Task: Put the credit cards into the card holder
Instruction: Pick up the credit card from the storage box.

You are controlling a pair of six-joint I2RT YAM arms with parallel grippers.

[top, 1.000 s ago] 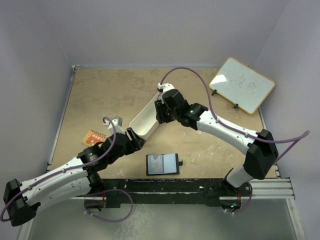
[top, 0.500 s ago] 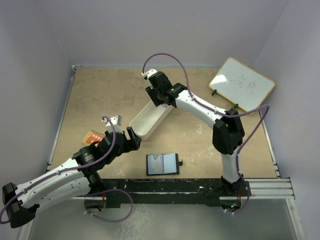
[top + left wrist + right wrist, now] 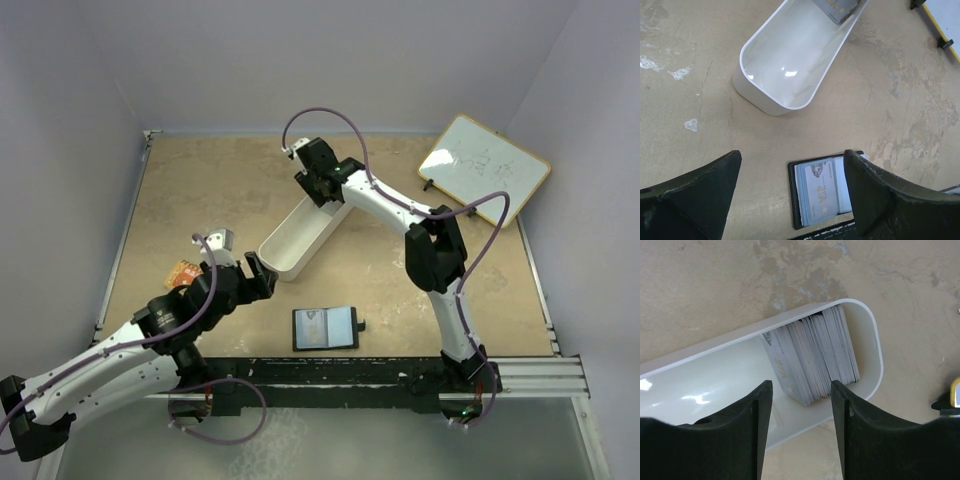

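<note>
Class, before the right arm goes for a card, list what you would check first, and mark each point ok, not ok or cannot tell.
1. Cards reachable: ok, stacked on edge in the far end of the white tray.
2. Right gripper open above the stack: ok.
3. Card gripped: not ok, none yet.
4. Card holder lying open: ok, one card inside.
5. Free pocket left: cannot tell.
6. Left gripper open, off the holder: ok.
</note>
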